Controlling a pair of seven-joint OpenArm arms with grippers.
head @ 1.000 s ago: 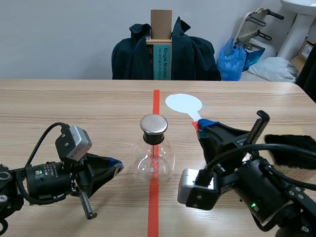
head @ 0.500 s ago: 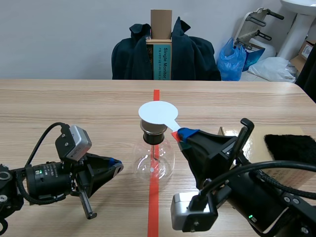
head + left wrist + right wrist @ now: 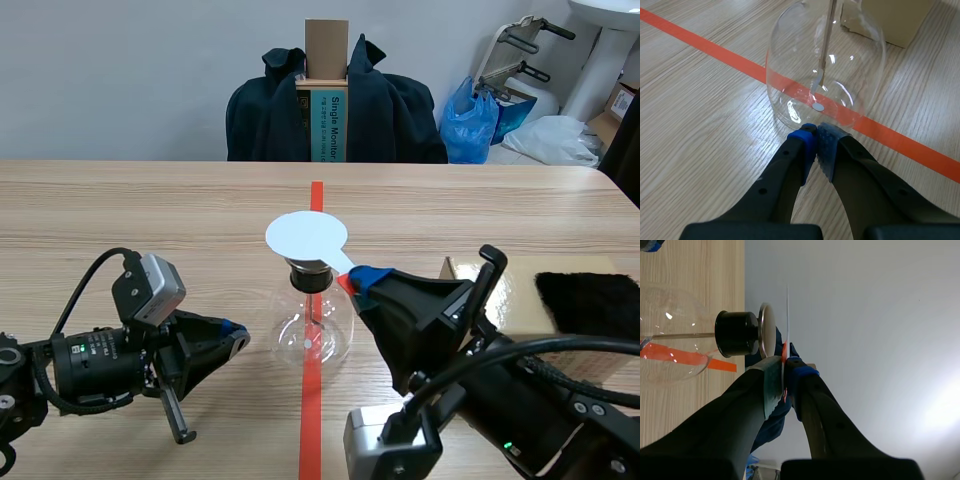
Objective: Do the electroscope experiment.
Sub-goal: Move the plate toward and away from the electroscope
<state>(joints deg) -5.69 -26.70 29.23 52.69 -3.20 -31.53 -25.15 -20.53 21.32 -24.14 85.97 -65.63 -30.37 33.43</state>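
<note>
Right gripper (image 3: pixel 358 277): clenched on the handle of a white paddle (image 3: pixel 306 238). In the right wrist view the thin handle is pinched between the two pads, and red shows at the grip point. The arm enters from the near right, and its fingers point left and far.

Paddle: the round disc lies flat above the flask (image 3: pixel 312 328). It covers the metal cap (image 3: pixel 765 330) in the scene view. The right wrist view shows a narrow gap between disc and cap.

Flask: clear glass, round-bodied and upright at table centre, standing on the red tape line. A black stopper (image 3: pixel 308 273) closes the neck under the cap. A thin metal rod (image 3: pixel 826 35) hangs from it into the bulb.

Left gripper (image 3: pixel 238 333): fingers closed together with nothing between them. The arm lies low on the table (image 3: pixel 150 220) at the near left. The pads are just beside the flask's left wall; whether they touch it cannot be determined.

Right side: a black fur pad (image 3: pixel 590 300) lies on a flat cardboard box (image 3: pixel 515 300), well apart from the flask.
</note>
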